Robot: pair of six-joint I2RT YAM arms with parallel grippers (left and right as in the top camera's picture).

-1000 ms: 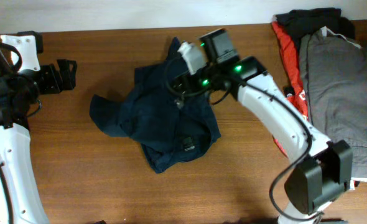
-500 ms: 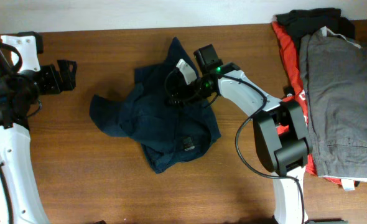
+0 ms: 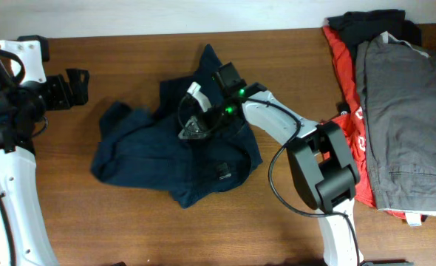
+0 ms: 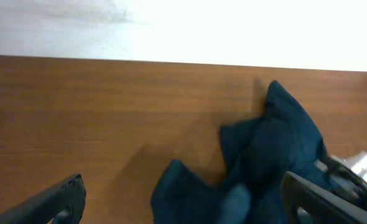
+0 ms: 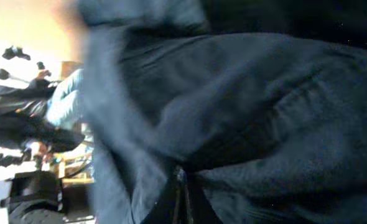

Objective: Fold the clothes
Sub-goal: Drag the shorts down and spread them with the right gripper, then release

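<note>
The clothes, a pair of dark navy-blue shorts [image 3: 155, 151], lie crumpled in the middle of the wooden table [image 3: 129, 229]. My right gripper [image 3: 192, 127] reaches in from the right, low over the shorts' upper middle, shut on a fold of the cloth. In the right wrist view navy cloth [image 5: 264, 93] fills most of the frame and the jaws [image 5: 180, 193] are pinched together on it. My left gripper [image 3: 74, 87] hovers open at the far left, apart from the shorts. In the left wrist view its gap [image 4: 186, 208] faces the shorts [image 4: 277, 149], with nothing between the fingers.
A pile of other garments sits at the table's right end: grey trousers [image 3: 403, 111] on a red-orange garment [image 3: 343, 66], with dark cloth [image 3: 366, 22] behind. The right arm's base [image 3: 372, 264] stands beside the pile. A pale wall runs behind the table's far edge.
My right gripper slid left across the shorts and shut on the cloth. The shorts' left part spread out toward the lower left. The left arm stayed still.
</note>
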